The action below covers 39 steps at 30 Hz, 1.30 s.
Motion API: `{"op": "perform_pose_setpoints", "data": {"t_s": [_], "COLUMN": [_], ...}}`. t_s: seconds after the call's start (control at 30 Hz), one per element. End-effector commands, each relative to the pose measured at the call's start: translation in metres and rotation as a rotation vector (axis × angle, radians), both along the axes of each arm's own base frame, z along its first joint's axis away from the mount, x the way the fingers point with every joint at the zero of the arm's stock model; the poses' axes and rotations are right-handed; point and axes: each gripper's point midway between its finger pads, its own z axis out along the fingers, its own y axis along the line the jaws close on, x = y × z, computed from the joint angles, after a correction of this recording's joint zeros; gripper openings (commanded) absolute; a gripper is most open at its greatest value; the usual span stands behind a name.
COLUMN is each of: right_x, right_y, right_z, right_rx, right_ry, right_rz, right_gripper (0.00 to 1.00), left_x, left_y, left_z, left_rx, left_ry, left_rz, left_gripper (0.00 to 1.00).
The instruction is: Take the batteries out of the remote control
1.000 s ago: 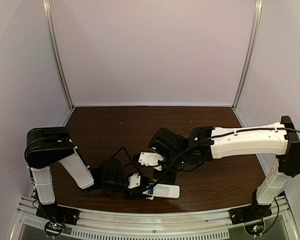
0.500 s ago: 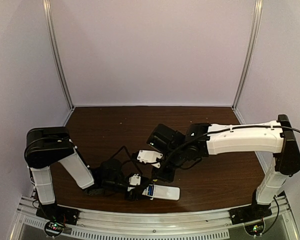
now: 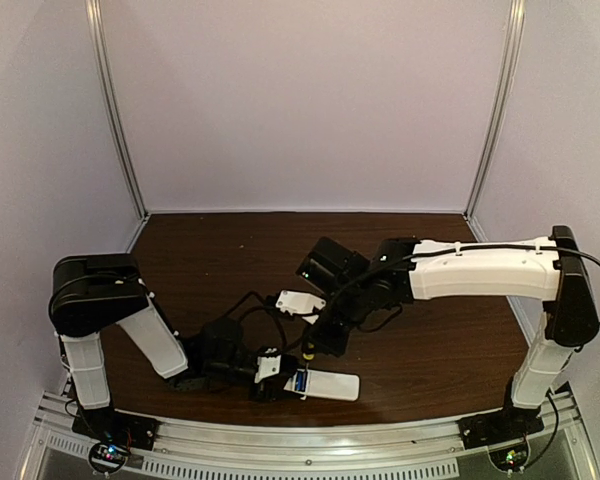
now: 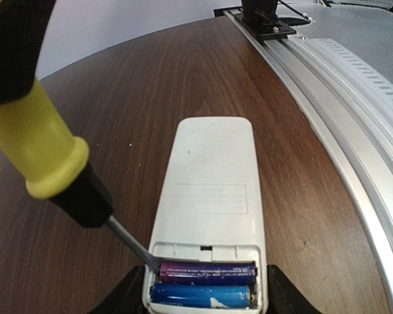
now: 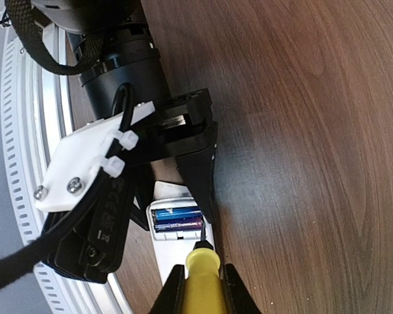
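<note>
Remote control (image 3: 332, 385) lengthwise left-right, batteries (image 4: 200, 294) leftward | left hand (image 3: 292, 383) clamps it | right hand (image 5: 202, 293) clamps screwdriver (image 5: 201, 265)

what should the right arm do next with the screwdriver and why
Probably lever the tip upward a little to pop one end of the purple battery out. The screwdriver, shut in the right gripper, has its blade at that cell's end; both batteries sit in the open bay of the remote control, which the left gripper clamps.
</note>
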Motion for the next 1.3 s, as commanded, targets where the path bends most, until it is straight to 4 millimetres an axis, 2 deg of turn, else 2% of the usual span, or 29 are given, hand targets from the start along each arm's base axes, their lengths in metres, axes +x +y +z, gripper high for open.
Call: {"op": "perform_pose_setpoints", "data": {"t_s": [0.0, 0.3, 0.5, 0.83, 1.27], "right_x": [-0.002, 0.023, 0.022, 0.025, 0.030], "right_y": [-0.018, -0.026, -0.022, -0.030, -0.033], "right_z": [-0.054, -0.056, -0.059, -0.069, -0.070], "right_rx": [-0.141, -0.120, -0.099, -0.136, -0.142], "right_ry": [0.094, 0.137, 0.161, 0.166, 0.152], "right_rz": [-0.046, -0.144, -0.138, -0.169, -0.195], "right_gripper": [0.00, 0.00, 0.00, 0.00, 0.00], "left_x": [0.007, 0.016, 0.015, 0.016, 0.020], "left_y": [-0.006, -0.003, -0.002, -0.002, 0.000], "left_z": [0.012, 0.018, 0.022, 0.026, 0.029], "left_rx": [-0.049, -0.068, -0.088, -0.100, -0.110], "left_ry": [-0.157, -0.210, -0.229, -0.245, -0.273], "left_rz": [-0.002, 0.053, 0.057, 0.062, 0.088], "left_gripper": [0.14, 0.12, 0.12, 0.12, 0.11]}}
